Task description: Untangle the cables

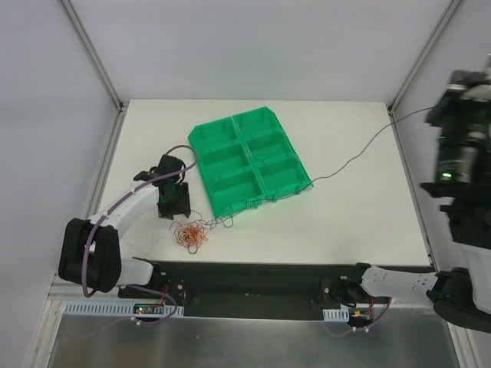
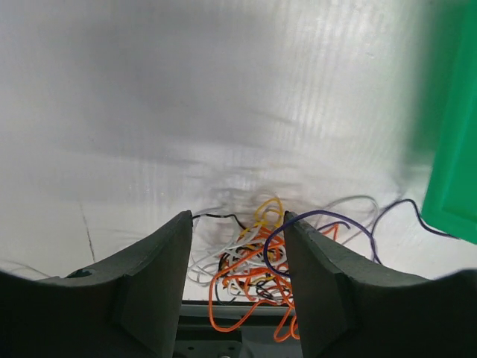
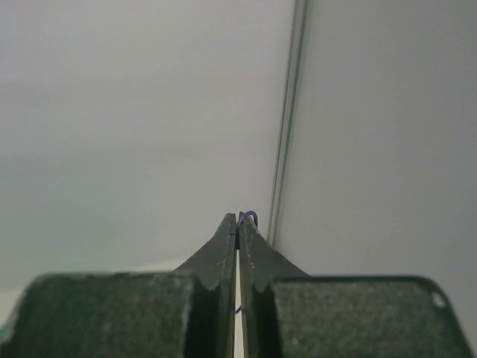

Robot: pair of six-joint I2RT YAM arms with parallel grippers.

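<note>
Cables [image 1: 192, 236] are lying in a curly knot of orange, white, black and yellowish wire on the white table [image 1: 345, 222], near your left arm's side. They are sitting just off the near corner of the green tray [image 1: 201, 167].

The tray is acting as a guide. One long strand is running along its near edge before lifting away to the right, so the tray is probably adding some drag.

You are holding the right arm [image 1: 460, 153] high and far out past the table's right edge. Judging by the strand's long reach, that height is there to draw it out of the knot rather than drag it over the surface.

You are keeping the left arm [image 1: 126, 207] low and bent in towards the knot, most likely to pin the pile while the other side pulls.

The left gripper [image 2: 237, 224] is standing part-way spread. Its wrist view is showing the knot in the gap between its fingers [image 2: 149, 291], with nothing pinched that you can see. Whether the pads are touching any wire is not clear.

The right gripper [image 3: 238, 222] is pressed fully together on the purple strand [image 1: 367, 146], and a small loop of it is poking out at the tips.

At the knot end, that strand is looping through the orange and white wires, so it is not yet free. You are likely working in the early part of the job.
</note>
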